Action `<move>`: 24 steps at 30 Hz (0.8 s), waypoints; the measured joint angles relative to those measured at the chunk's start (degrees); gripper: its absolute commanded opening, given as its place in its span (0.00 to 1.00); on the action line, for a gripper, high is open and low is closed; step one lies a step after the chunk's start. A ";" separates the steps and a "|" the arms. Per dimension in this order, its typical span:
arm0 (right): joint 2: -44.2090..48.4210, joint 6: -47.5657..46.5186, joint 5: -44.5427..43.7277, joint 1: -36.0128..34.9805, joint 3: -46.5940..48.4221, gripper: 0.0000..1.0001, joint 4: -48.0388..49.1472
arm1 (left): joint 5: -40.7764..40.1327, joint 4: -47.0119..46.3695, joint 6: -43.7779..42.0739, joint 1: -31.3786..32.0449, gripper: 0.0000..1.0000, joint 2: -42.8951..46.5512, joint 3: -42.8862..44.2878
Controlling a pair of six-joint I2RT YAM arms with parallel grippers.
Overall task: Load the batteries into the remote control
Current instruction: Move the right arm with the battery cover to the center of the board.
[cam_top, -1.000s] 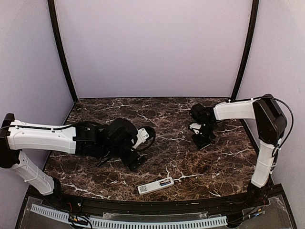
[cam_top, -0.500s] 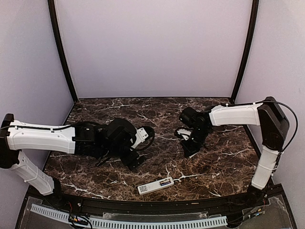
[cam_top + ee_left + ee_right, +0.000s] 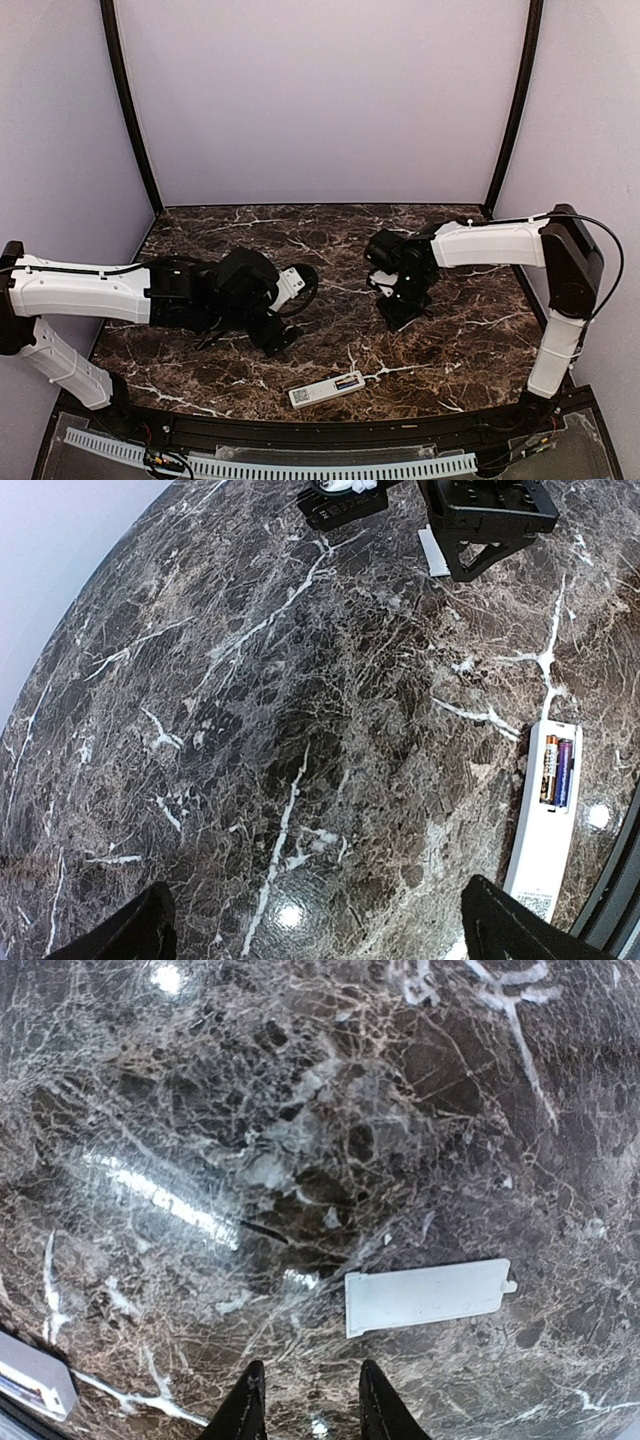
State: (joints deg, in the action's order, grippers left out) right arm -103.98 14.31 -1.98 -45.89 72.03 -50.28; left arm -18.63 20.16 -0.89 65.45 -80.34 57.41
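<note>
Hovering low over the dark marble table [image 3: 450, 345], the right gripper [image 3: 305, 1405] has its two black fingertips [image 3: 245, 1400] a little apart, and only veined stone shows in the gap. Just ahead of those tips, and slightly to one side, a thin white plate [image 3: 425, 1298] with a small tab on one end lies flat on the stone, clear of the fingers. Behind the gripper, the white right arm reaches in from the table's right edge towards the middle.

The left gripper [image 3: 320, 935] is spread wide, its fingertips [image 3: 140, 930] sitting at the two bottom corners of the wrist view with open table between them; it grips nothing. In the overhead view it sits left of centre, pointing down and towards the right, its arm stretched in from the left.

The remote control [image 3: 327, 389] lies at a slant on the table near the front edge, between the two arm bases and apart from both grippers, nearer the left one. It rests back side up, with a printed label at its left end. At the other end the recess is uncovered, and the batteries [image 3: 556, 772] sit in it side by side, lengthwise along the remote, one with an orange-gold band, the other bluish.
</note>
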 measured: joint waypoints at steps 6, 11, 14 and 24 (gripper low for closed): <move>-4.31 -0.07 -5.60 -1.70 2.75 0.25 -1.05 | 0.00 -0.15 0.02 -0.04 0.99 0.79 -0.98; -7.10 -0.24 -8.59 -2.40 3.56 0.21 -2.16 | 0.17 -0.20 0.04 -0.04 0.99 0.90 -1.27; -7.80 -0.26 -10.10 -2.56 3.82 0.18 -2.75 | 0.20 -0.24 0.02 -0.07 0.99 0.90 -1.31; -9.05 -0.92 -12.50 -2.84 4.83 0.05 -3.30 | 0.20 -0.31 0.02 -0.22 0.99 0.94 -1.66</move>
State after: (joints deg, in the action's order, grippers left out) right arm -113.03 13.39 -14.48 -48.73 76.86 -53.58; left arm -18.44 19.86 -0.86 65.23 -79.40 55.75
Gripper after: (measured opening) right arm 0.113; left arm 0.989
